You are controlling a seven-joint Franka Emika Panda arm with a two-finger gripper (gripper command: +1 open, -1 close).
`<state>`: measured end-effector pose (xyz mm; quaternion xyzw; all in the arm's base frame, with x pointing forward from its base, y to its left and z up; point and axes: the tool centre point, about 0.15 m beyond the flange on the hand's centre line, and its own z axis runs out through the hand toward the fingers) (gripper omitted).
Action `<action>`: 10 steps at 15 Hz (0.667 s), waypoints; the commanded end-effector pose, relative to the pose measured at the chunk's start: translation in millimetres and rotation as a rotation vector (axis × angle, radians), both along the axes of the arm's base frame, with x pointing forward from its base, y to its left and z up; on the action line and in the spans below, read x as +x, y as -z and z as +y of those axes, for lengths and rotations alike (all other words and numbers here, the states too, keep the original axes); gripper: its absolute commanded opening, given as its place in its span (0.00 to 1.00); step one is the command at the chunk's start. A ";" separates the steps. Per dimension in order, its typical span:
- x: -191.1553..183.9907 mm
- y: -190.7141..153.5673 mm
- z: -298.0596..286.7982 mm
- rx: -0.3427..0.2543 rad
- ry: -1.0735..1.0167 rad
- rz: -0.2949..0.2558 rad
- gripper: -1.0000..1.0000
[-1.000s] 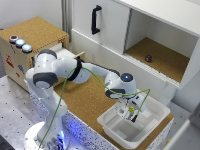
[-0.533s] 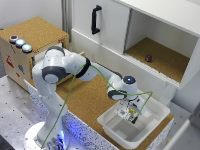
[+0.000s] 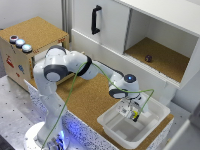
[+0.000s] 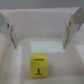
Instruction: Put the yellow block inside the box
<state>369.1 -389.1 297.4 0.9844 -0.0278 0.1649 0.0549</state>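
Observation:
The white tub (image 3: 150, 122) stands on the cork surface at the exterior view's lower right. My gripper (image 3: 131, 112) hangs inside it, well above its floor. The yellow block (image 3: 134, 116) sits below the fingertips. In the wrist view the yellow block (image 4: 39, 65) lies on the tub floor (image 4: 65, 67), with a dark T mark on its face. My gripper (image 4: 39, 46) is open there. The fingers (image 4: 11, 31) stand far apart and do not touch the block.
A cork-topped brown box (image 3: 35, 42) with round buttons stands at the back left. A white cabinet has a black door handle (image 3: 94, 20) and an open compartment holding a small dark ball (image 3: 148, 58). A green cable (image 3: 75, 95) loops along the arm.
The wrist has shifted a little toward the exterior view's right and lower over the tub. The arm's elbow has swung with it.

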 end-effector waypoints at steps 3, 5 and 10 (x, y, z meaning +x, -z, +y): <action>-49.7 -80.3 83.4 0.054 -0.175 -0.198 1.00; -61.2 -100.1 117.2 0.040 -0.216 -0.206 1.00; -78.0 -117.8 221.7 0.045 -0.400 -0.161 1.00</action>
